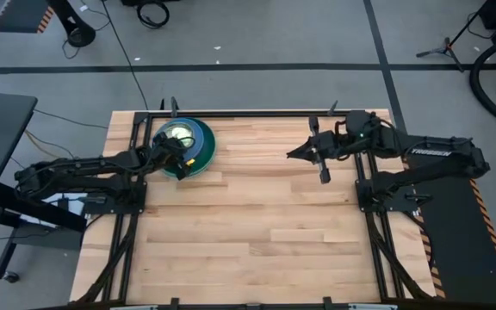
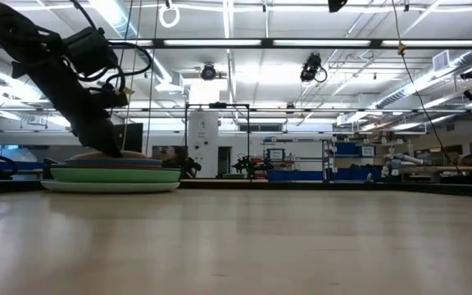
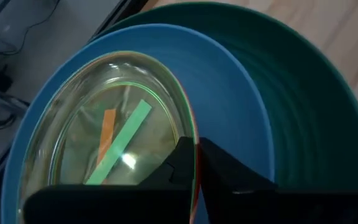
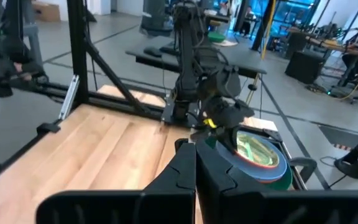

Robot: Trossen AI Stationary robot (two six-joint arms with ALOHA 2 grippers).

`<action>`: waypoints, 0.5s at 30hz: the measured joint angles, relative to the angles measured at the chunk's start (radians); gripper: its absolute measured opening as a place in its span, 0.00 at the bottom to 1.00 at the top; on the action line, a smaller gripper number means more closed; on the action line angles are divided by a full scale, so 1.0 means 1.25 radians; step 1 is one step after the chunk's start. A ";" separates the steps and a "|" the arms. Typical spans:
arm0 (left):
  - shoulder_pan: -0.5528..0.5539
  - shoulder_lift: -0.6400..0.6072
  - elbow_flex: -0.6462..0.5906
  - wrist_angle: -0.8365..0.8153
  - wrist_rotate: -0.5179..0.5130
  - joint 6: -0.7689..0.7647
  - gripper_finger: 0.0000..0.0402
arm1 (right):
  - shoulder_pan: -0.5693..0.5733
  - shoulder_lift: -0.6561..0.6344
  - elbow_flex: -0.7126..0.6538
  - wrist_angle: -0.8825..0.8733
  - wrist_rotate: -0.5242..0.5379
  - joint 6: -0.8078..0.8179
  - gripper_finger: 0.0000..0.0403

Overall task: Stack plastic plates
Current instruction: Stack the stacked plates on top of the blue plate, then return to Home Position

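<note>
The plastic plates form one stack near the table's far left corner. A wide dark green plate shows under a blue one, and a small glossy lime plate lies on top with a red-orange rim just beneath it. In the low view the stack rests flat on a pale bottom plate. My left gripper is at the stack's near-left side, shut on the top plate's rim. My right gripper hovers shut above the table's far right part, pointing toward the stack. My left gripper pinches the lime top plate's rim between its two fingers, at the edge facing the table's near side. The fingers slant down onto it from the left. The plate sits within the blue plate; whether it is lifted, I cannot tell.
Bare wooden tabletop spreads across the middle and near side. Dark frame rails run along the far edge and down both sides. The left arm slants down over the stack in the low view.
</note>
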 joint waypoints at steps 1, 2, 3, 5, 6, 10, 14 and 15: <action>-0.005 0.000 0.000 0.000 0.002 -0.005 0.08 | -0.004 0.001 0.000 -0.005 -0.004 -0.007 0.01; -0.010 0.000 0.000 0.002 0.007 -0.013 0.10 | -0.009 0.001 0.000 -0.008 -0.006 -0.017 0.01; -0.015 0.000 0.000 0.006 0.010 -0.026 0.12 | -0.015 0.001 0.000 -0.008 -0.008 -0.027 0.01; -0.026 0.000 0.000 0.012 0.021 -0.051 0.17 | -0.030 0.000 0.000 -0.009 -0.009 -0.042 0.01; -0.030 0.000 0.000 0.014 0.026 -0.069 0.20 | -0.042 0.001 0.000 -0.006 -0.013 -0.045 0.01; -0.036 0.000 0.016 0.008 0.033 -0.150 0.33 | -0.119 0.001 0.007 0.021 -0.121 -0.055 0.01; -0.036 -0.020 0.070 0.011 0.041 -0.172 0.45 | -0.217 0.006 0.015 0.026 -0.253 -0.053 0.01; -0.036 -0.032 0.082 0.022 0.047 -0.171 0.47 | -0.239 0.009 0.014 0.024 -0.268 -0.052 0.01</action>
